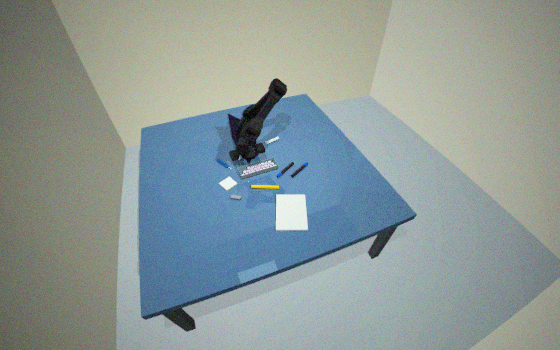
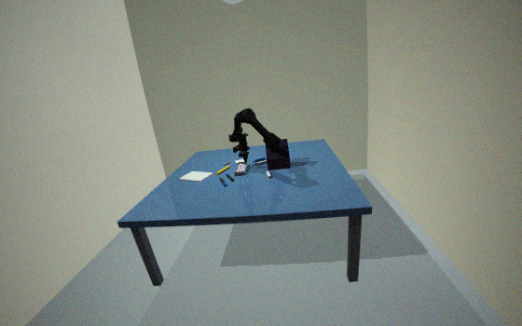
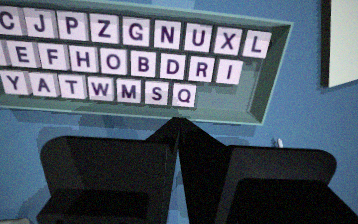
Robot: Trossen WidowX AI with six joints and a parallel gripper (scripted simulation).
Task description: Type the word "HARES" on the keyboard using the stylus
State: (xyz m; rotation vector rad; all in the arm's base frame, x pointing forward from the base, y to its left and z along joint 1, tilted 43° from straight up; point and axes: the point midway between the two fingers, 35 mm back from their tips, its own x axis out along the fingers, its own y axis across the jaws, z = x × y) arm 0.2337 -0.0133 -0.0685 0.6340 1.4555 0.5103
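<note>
While the keyboard (image 1: 258, 168) (image 2: 240, 169) (image 3: 227, 102) lies just beyond the pincer (image 1: 248, 159) (image 2: 245, 161) (image 3: 178, 124), we cannot pick out the stylus. The pincer is closed, tips together, gripping nothing we can see. No letter shows as typed; all HARES probably remains. Pale square keys fill the green tray; farther out, smooth yellow rod (image 1: 265, 187) (image 2: 223, 170), flat white pad (image 1: 291, 212) (image 2: 196, 176) (image 3: 345, 45).

Two distant views sharing the whole desk, one close, facing down
</note>
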